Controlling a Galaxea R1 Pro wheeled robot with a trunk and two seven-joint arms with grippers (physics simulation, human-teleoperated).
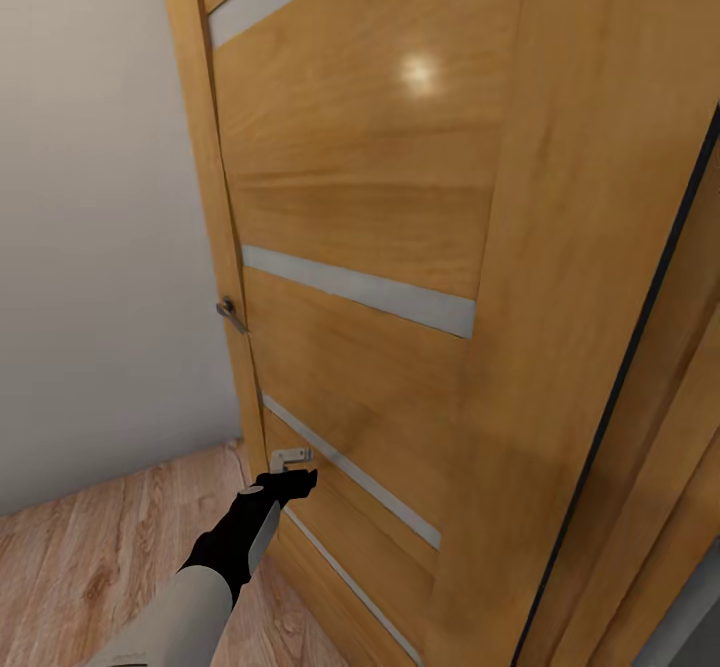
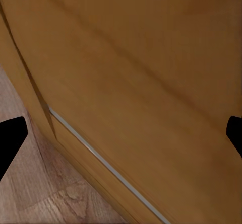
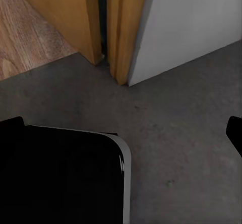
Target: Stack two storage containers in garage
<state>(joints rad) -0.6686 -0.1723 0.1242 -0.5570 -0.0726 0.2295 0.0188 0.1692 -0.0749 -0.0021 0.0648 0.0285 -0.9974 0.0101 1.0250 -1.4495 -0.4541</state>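
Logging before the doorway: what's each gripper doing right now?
Left gripper: open, empty, close to the door.
Right gripper: open, empty, over the floor.

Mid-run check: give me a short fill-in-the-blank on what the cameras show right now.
1. The left gripper is stretched toward the wooden ____.
2. The door has pale frosted ____ across it.
3. Under the left arm in the head view, the floor is light ____ planks.
4. In the right wrist view, the floor past the door frame is dark grey ____.

Missing words: door; stripes; wood; concrete
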